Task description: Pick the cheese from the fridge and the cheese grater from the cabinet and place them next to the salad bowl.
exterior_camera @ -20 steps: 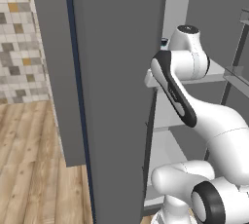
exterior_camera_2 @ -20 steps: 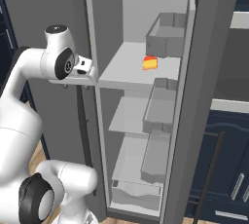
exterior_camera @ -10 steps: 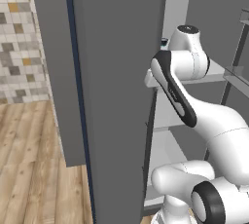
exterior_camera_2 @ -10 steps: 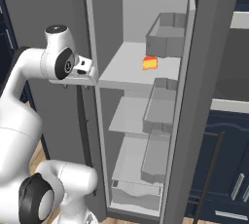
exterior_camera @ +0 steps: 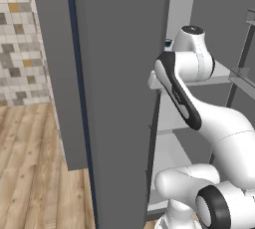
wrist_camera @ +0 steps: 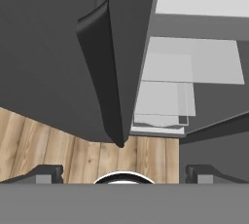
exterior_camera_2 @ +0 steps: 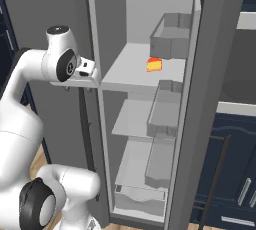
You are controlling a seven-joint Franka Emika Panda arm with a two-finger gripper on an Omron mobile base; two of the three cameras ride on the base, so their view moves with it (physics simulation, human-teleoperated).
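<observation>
Gripper: the two-finger gripper (wrist_camera: 124, 174) stands spread as wide as it goes and holds nothing; in the hand view one dark tip (wrist_camera: 46, 173) rises at each side of the bottom edge, with wooden floor between them.
Gripper position: the hand (exterior_camera_2: 86, 69) sits at the left front edge of the open tall grey fridge (exterior_camera_2: 107, 34), level with the upper pale shelf (exterior_camera_2: 131, 66), pointing down rather than into the compartment.
Door: the flat grey fridge door with the dark blue edge strip (exterior_camera: 122, 73) stands swung open just beside the arm.
Cheese location: the small yellow-orange cheese wedge with a red rind edge (exterior_camera_2: 154, 64) lies on that upper shelf towards the right, just in front of a grey bin (exterior_camera_2: 172, 36), well apart from the gripper.
Cheese orientation: it lies flat; its long axis seems to run roughly across the shelf, with the red rind along the upper side. The direction of the thin tip is too small to tell.
Handling, as a judgement: probably light, firm, slightly yielding, not fragile, possibly a little slick.
Hold, as a judgement: pinch the two flat slanted faces near the thick rind end, where the wedge is widest.
</observation>
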